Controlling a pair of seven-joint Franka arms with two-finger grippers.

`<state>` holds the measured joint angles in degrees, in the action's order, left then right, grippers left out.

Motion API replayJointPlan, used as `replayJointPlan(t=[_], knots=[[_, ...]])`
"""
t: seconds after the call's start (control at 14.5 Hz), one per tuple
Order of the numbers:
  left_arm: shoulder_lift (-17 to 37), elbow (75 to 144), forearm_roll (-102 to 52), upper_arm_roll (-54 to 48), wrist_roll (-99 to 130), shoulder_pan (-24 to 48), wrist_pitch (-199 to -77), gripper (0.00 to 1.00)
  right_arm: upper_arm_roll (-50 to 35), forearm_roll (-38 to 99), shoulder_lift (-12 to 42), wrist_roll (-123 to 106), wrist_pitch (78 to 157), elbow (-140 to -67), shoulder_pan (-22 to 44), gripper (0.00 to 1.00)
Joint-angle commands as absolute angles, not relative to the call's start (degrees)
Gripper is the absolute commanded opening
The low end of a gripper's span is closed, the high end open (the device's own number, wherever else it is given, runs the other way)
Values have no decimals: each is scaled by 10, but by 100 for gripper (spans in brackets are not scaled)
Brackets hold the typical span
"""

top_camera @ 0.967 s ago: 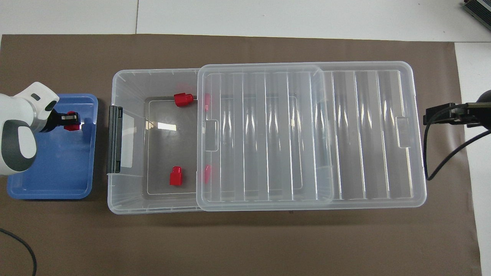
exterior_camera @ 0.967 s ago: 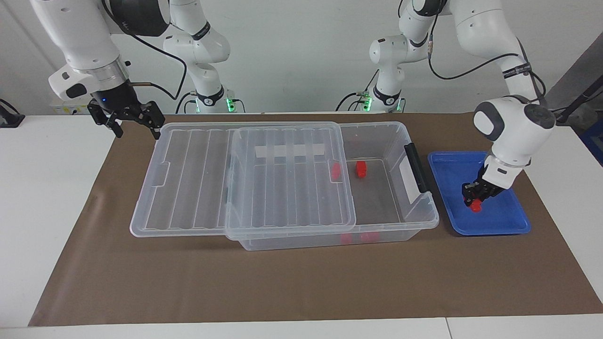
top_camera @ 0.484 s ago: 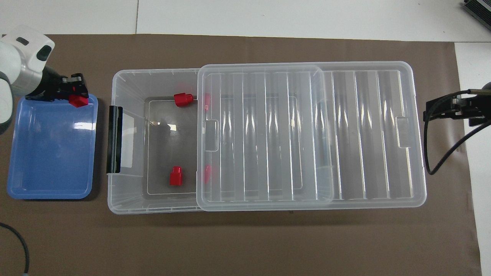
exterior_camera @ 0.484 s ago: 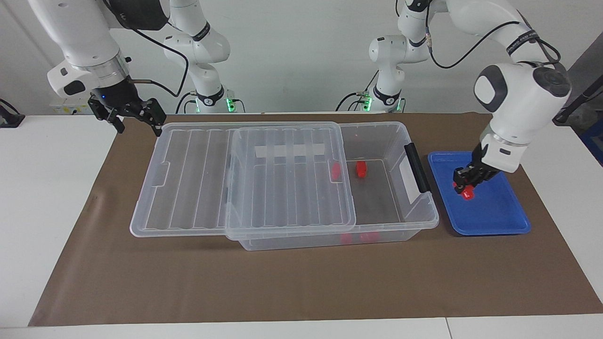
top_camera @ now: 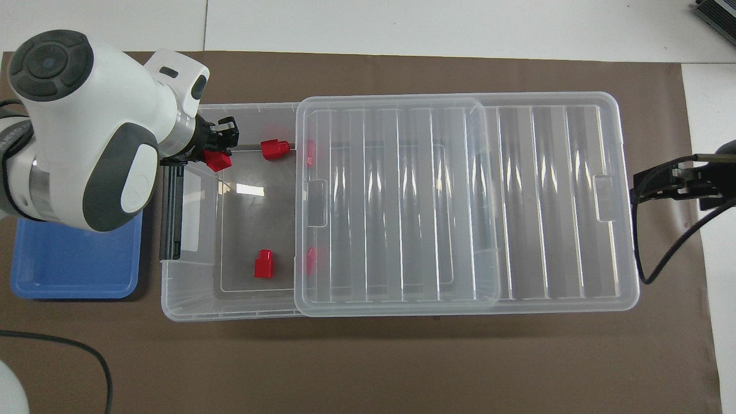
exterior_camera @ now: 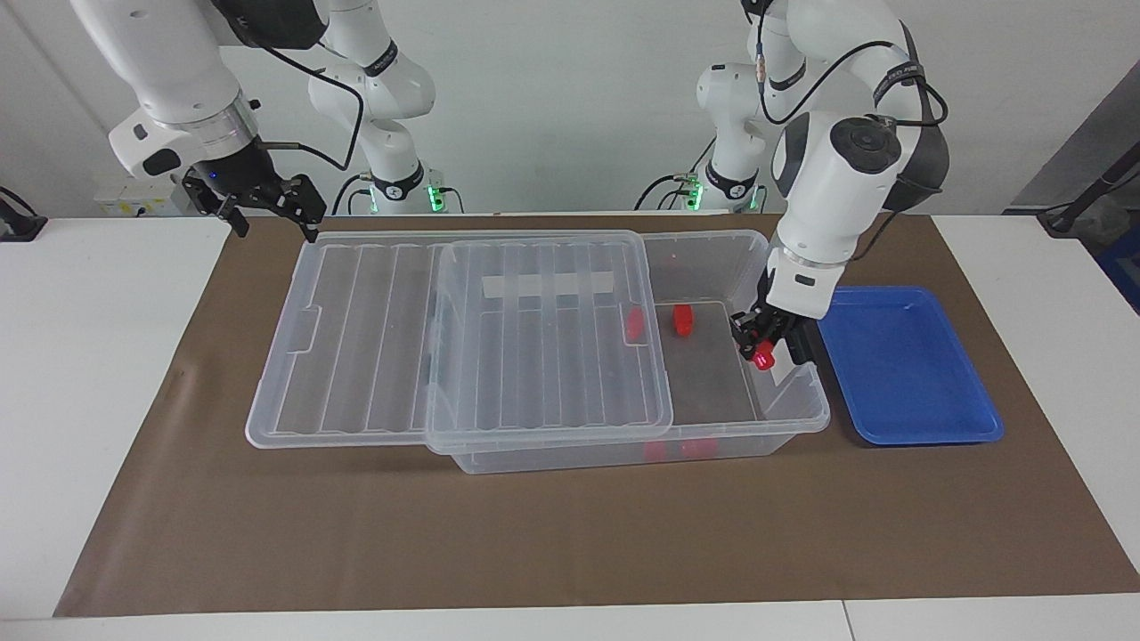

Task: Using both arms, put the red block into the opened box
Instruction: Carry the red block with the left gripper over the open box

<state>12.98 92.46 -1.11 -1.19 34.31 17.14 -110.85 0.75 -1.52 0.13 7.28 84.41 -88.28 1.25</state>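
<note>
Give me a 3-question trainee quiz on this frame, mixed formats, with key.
1. True or false: the blue tray still holds a red block.
2. What is the left gripper shut on? A) the lid B) the red block C) nothing
3. Fill in: the right gripper, open, is up by the ___ edge at the right arm's end.

Key: 1 false; 2 B, held over the open part of the box; 3 lid.

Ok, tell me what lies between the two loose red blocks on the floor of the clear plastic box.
Nothing: in the overhead view, only bare box floor separates the red block farther from the robots and the nearer red block.
</note>
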Motion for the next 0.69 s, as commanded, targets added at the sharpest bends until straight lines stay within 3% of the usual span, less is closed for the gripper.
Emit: replayJointPlan(t=[0.0, 0.21, 0.62], knots=[[99, 1001, 2, -4, 353, 188, -1178, 0, 5, -9, -14, 84, 854, -903, 8, 100], [69, 1089, 2, -4, 352, 191, -1258, 0, 6, -8, -14, 79, 854, -903, 4, 100], [66, 1159, 2, -1, 315, 180, -1340, 0, 6, -8, -14, 79, 854, -903, 4, 100]])
